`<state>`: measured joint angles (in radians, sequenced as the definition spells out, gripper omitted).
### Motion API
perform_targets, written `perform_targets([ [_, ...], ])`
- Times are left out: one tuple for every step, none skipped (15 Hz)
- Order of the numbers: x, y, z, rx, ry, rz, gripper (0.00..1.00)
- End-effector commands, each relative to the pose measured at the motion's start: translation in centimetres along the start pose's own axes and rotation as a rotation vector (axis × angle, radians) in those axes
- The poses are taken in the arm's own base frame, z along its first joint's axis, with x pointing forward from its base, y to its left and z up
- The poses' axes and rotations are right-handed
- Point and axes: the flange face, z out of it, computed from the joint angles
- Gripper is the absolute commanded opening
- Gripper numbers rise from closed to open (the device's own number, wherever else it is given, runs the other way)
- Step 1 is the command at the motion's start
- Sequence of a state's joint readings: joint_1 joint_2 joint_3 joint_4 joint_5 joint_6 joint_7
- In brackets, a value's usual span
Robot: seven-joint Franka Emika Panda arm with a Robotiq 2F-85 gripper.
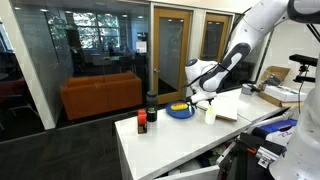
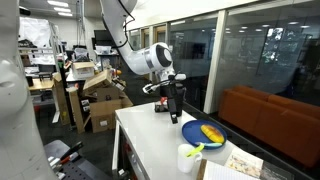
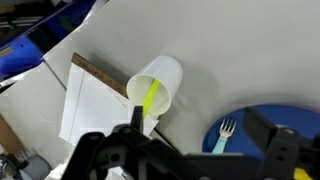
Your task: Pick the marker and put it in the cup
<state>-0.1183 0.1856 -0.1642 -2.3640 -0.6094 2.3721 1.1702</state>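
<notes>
The white cup (image 3: 160, 82) stands on the white table next to a notebook. A yellow-green marker (image 3: 150, 98) sticks up inside it, leaning on the rim. Both exterior views also show the cup (image 1: 210, 116) (image 2: 189, 158), and one shows the marker's tip (image 2: 196, 148). My gripper (image 3: 195, 118) is open and empty, hovering above the table between the cup and the blue dish. It also shows in both exterior views (image 1: 204, 96) (image 2: 170, 83).
A blue dish (image 3: 265, 120) with a light-blue fork (image 3: 222, 135) lies beside the cup, and shows in both exterior views (image 1: 180, 111) (image 2: 205, 133). A notebook (image 3: 95, 100) lies by the cup. A dark bottle (image 1: 142, 123) and a red object (image 1: 152, 104) stand at the table's far end.
</notes>
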Motion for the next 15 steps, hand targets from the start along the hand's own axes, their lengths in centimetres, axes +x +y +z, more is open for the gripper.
perform_targets([
  [-0.4,0.7,-1.1,0.066,-0.068,-0.170,1.00],
  [-0.4,0.8,-1.5,0.079,-0.084,-0.222,1.00],
  [-0.4,0.9,-1.9,0.093,-0.098,-0.275,1.00],
  [-0.4,0.9,-2.4,0.114,-0.108,-0.328,1.00],
  [-0.3,1.1,-2.8,0.132,-0.117,-0.383,1.00],
  [-0.2,1.2,-3.2,0.149,-0.122,-0.436,1.00],
  [-0.1,1.4,-3.5,0.162,-0.130,-0.493,1.00],
  [-0.1,1.6,-3.9,0.171,-0.141,-0.548,1.00],
  [-0.1,1.8,-4.1,0.176,-0.155,-0.604,1.00],
  [-0.2,2.0,-4.1,0.173,-0.171,-0.659,1.00],
  [0.1,1.5,-3.7,0.162,-0.141,-0.573,1.00],
  [0.1,1.7,-3.8,0.162,-0.151,-0.610,1.00],
  [0.0,1.8,-3.8,0.163,-0.154,-0.629,1.00],
  [0.0,1.8,-3.8,0.163,-0.154,-0.637,1.00],
  [0.0,1.8,-3.8,0.163,-0.154,-0.641,1.00],
])
